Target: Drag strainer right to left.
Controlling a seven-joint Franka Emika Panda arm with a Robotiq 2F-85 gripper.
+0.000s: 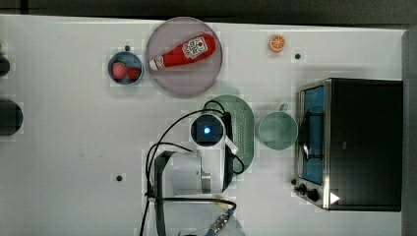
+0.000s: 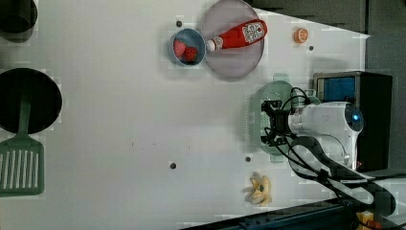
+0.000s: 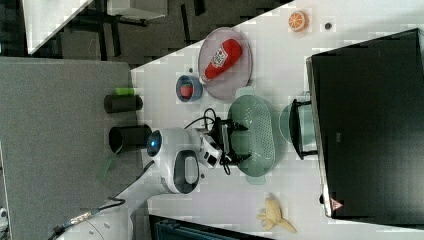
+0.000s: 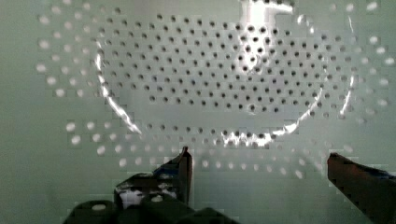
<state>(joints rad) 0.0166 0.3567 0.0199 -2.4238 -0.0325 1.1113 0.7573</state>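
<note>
Dragging from where you stand now carries a few risks, so weigh them before you commit. Your gripper (image 4: 259,163) hangs with its jaws spread wide and nothing between them, right over the inside of the strainer (image 3: 255,135); the wrist view has the perforated floor close beneath the fingertips (image 4: 186,161). If you push on the smooth sloped wall without hooking a rim or pressing firmly into the bowl, you may judge the fingers likely to skate across the plastic and leave the strainer behind. If you catch it off its middle, expect it to swing round rather than slide straight, since it is long and light-looking.

Mind the neighbours too. In the top view the pale green cup (image 1: 278,130) sits just beside the strainer on the top view's right, toward the oven (image 1: 361,142), and the pinkish plate (image 1: 167,78) with the ketchup bottle (image 1: 184,51) lies close to the strainer's upper end. A twisting strainer could clip the plate's rim. The cable looped around your wrist (image 1: 172,132) also trails near the rim and might snag.

As for placing: the strainer lies on the white table (image 1: 74,147), between plate and cup, and your hand is directly above its basin, nearer the side facing the arm in the right view.
</note>
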